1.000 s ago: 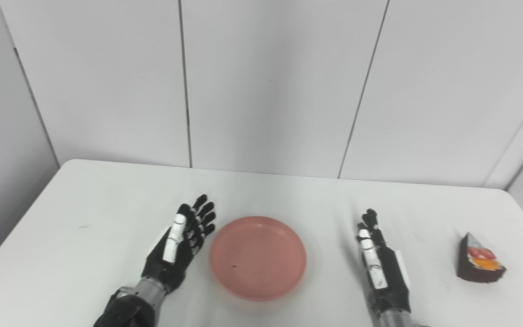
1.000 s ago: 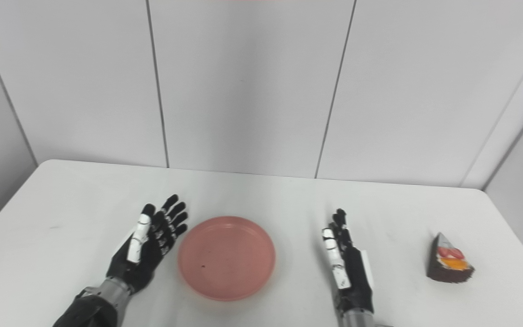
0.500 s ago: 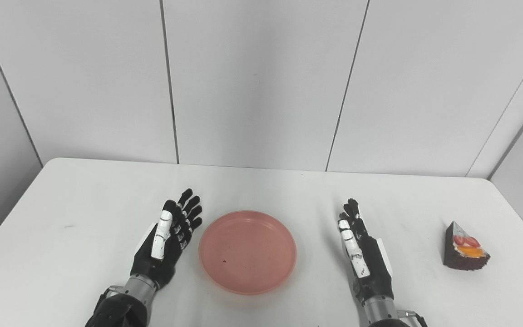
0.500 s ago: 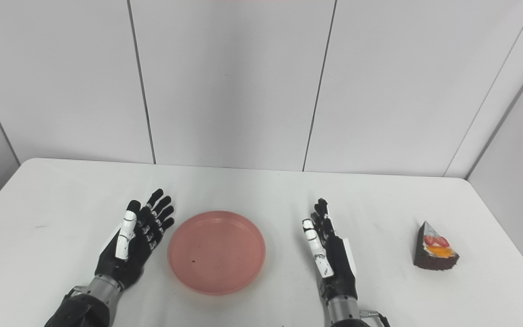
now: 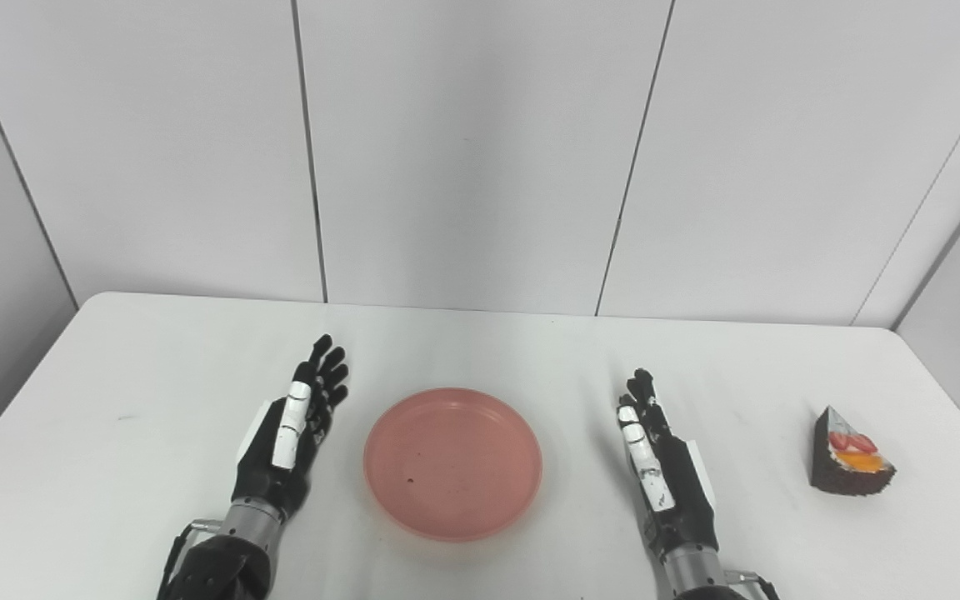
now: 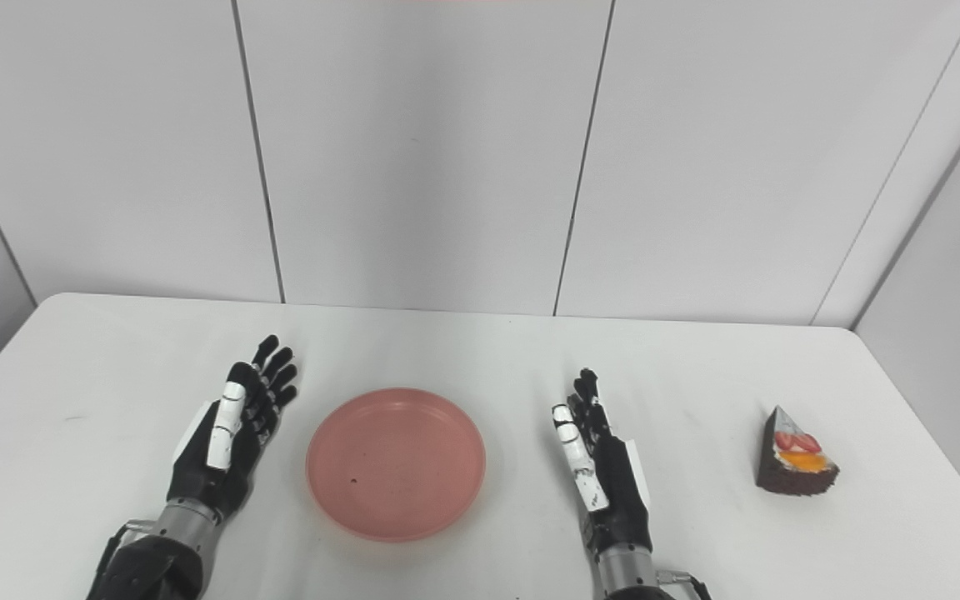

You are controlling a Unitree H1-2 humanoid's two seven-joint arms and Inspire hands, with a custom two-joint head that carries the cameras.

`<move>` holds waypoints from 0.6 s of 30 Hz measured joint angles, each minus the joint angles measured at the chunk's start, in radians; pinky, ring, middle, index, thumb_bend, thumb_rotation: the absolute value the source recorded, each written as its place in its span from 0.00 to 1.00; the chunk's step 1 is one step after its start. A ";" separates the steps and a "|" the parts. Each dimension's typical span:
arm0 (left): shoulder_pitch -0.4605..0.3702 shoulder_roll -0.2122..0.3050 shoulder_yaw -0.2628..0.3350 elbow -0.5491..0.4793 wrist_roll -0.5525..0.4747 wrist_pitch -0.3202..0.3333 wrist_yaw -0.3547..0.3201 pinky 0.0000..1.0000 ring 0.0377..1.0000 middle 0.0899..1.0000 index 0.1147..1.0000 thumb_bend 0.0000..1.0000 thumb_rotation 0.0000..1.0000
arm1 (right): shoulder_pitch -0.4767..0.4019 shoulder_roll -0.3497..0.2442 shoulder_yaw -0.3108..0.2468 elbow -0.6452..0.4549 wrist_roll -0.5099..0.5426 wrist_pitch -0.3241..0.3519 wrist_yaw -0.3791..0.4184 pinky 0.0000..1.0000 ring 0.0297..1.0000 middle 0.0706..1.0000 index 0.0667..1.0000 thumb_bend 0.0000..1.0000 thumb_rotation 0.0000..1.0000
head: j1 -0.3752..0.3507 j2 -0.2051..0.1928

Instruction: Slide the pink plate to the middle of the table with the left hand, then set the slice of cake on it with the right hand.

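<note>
Pink and shallow, the plate (image 5: pixel 453 462) lay at the middle of the white table (image 5: pixel 130 392) in the left eye view, with nothing on it. The left hand (image 5: pixel 287 433) rested just beside its left rim, clear of it, fingers (image 5: pixel 326 373) straight and close together, holding nothing, palm turned toward the plate. The right hand (image 5: pixel 662 467) stood on its edge well to the plate's right, fingers extended, also holding nothing. The slice of cake (image 5: pixel 849 463) sat near the table's right edge, well apart from both hands.

In the right eye view, the left hand (image 6: pixel 226 437) showed a clear gap to the plate (image 6: pixel 397 462). Half a second earlier it had lain closer to the rim with its fingers more fanned; it had since drawn back to the left. The right hand (image 6: pixel 601 471), plate and cake (image 6: pixel 796 464) had not moved.
</note>
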 measured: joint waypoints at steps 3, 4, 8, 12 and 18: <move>-0.002 -0.003 0.000 0.004 0.017 -0.013 0.014 1.00 1.00 1.00 1.00 0.72 1.00 | 0.000 0.000 0.000 0.000 0.000 0.000 0.000 1.00 0.99 1.00 1.00 0.66 0.82 | 0.000 -0.002; -0.002 -0.004 0.000 0.004 0.020 -0.017 0.020 1.00 1.00 1.00 1.00 0.72 1.00 | 0.000 0.000 0.000 0.000 0.000 0.000 0.000 1.00 0.98 1.00 1.00 0.66 0.82 | 0.000 -0.002; -0.002 -0.005 -0.003 0.004 0.032 -0.018 0.023 1.00 1.00 1.00 1.00 0.70 1.00 | 0.000 0.000 0.000 0.000 0.002 0.000 0.000 1.00 0.98 1.00 1.00 0.65 0.81 | 0.002 0.002; 0.000 -0.011 -0.002 -0.006 0.036 -0.017 0.030 1.00 1.00 1.00 1.00 0.69 1.00 | 0.000 0.000 0.000 0.000 0.003 0.000 0.000 1.00 0.98 0.99 1.00 0.65 0.82 | 0.006 0.005; 0.004 -0.024 -0.007 -0.013 0.036 -0.016 0.030 1.00 1.00 1.00 1.00 0.71 1.00 | -0.001 0.000 -0.001 0.000 0.011 0.000 0.000 1.00 0.97 0.99 1.00 0.65 0.79 | 0.006 0.005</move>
